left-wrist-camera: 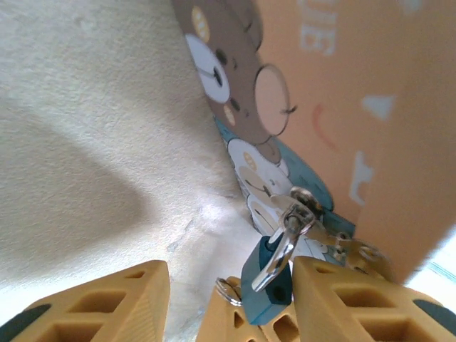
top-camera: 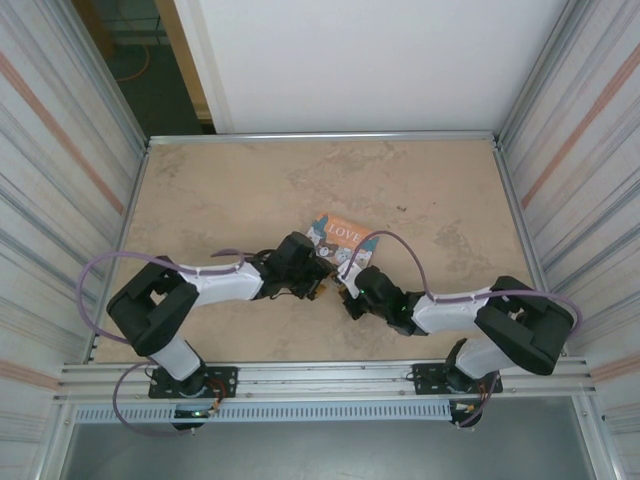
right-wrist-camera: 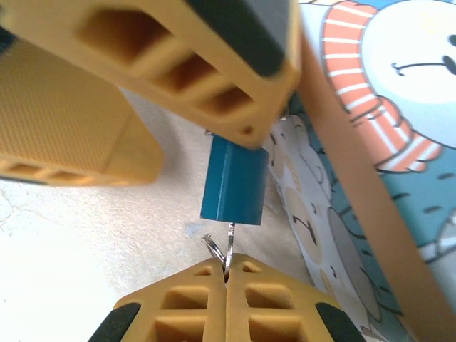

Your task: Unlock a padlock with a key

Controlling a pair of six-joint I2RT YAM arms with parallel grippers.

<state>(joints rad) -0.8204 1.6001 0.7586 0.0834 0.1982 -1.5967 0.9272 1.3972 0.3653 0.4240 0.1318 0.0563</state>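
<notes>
The padlock hangs at the clasp of the tin, between the parted jaws of our left gripper — ungripped. Our right gripper pinches the key entering its underside. Unsteadied, the padlock could swing and twist the key loose.

Small blue-teal padlock, silver shackle, thin silver key inserted in its keyhole end

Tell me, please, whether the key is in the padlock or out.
In: the key, pinched in the shut right gripper, runs up into the bottom of the blue padlock.
</notes>
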